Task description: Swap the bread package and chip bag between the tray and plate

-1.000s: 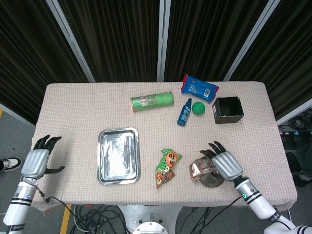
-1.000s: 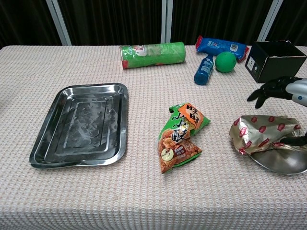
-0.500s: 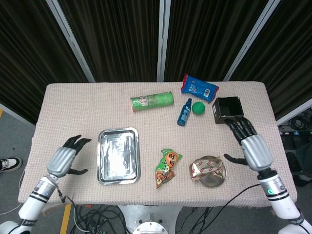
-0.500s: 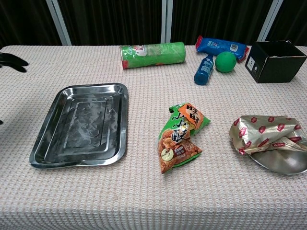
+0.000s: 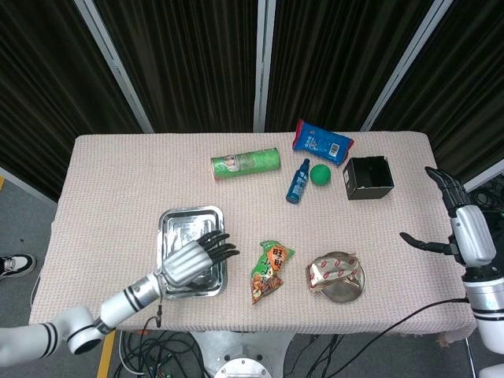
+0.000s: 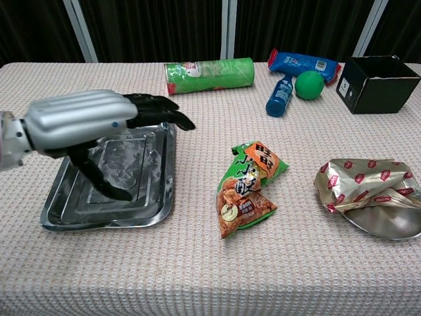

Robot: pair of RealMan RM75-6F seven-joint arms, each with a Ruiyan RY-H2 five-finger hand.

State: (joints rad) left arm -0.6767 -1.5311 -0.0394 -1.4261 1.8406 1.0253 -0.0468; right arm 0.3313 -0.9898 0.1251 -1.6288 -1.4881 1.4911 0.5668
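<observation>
Gold bread package (image 6: 360, 182) on plate (image 6: 388, 224); chip bag (image 6: 248, 187) apparently beside empty tray (image 6: 66, 217).

Bare surface (image 5: 118, 181) lies left of the tray (image 6: 59, 214); the chip bag (image 6: 248, 187) stands between tray and plate (image 6: 388, 227).

Left hand (image 5: 189, 261) — fingers (image 5: 218, 246) spread over the tray (image 5: 191, 223); chip bag (image 5: 269, 270) just beyond their tips. Bread package (image 5: 331, 269) on the plate (image 5: 344, 290) — right hand (image 5: 467, 230) well apart, off the surface (image 5: 134, 181).
</observation>
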